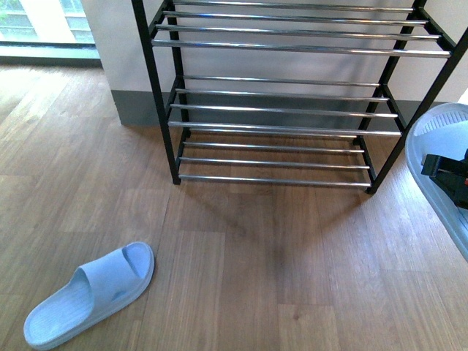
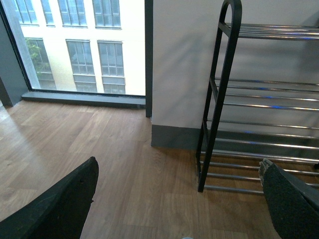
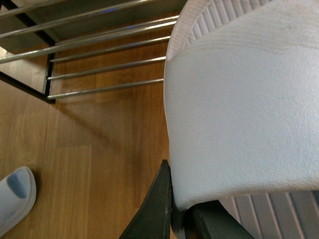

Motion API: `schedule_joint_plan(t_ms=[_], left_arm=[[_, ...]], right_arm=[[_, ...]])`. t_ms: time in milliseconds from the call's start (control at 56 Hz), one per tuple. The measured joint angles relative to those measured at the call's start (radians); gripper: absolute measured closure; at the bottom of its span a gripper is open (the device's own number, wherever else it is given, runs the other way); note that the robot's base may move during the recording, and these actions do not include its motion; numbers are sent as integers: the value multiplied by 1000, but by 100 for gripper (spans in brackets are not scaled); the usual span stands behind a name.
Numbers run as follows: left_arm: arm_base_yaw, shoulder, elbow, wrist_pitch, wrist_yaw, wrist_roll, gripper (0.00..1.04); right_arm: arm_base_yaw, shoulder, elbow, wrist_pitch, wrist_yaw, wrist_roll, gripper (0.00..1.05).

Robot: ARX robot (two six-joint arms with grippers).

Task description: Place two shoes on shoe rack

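Slide on wood floor; second slide in right pincer; rack against wall.

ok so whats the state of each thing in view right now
floor slide: lying sole down on the floor, untouched
held slide: lifted off the floor, clamped
shoe rack: upright, no shoe on the visible tiers
left claw: open, holding nothing
right claw: shut on the held slide
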Motion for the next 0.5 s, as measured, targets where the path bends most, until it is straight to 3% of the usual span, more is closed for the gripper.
schedule_joint_plan(t_ms=[250, 357, 500], left_arm=[[0, 0, 0, 0, 0, 0, 9], [-55, 216, 61, -128, -272, -126, 9], [27, 737, 55, 212, -110, -134, 9]], right_arm=[[0, 0, 2, 0, 3, 0, 103], [0, 0, 2, 0, 0, 0, 103], [0, 0, 1, 0, 0, 0, 103]])
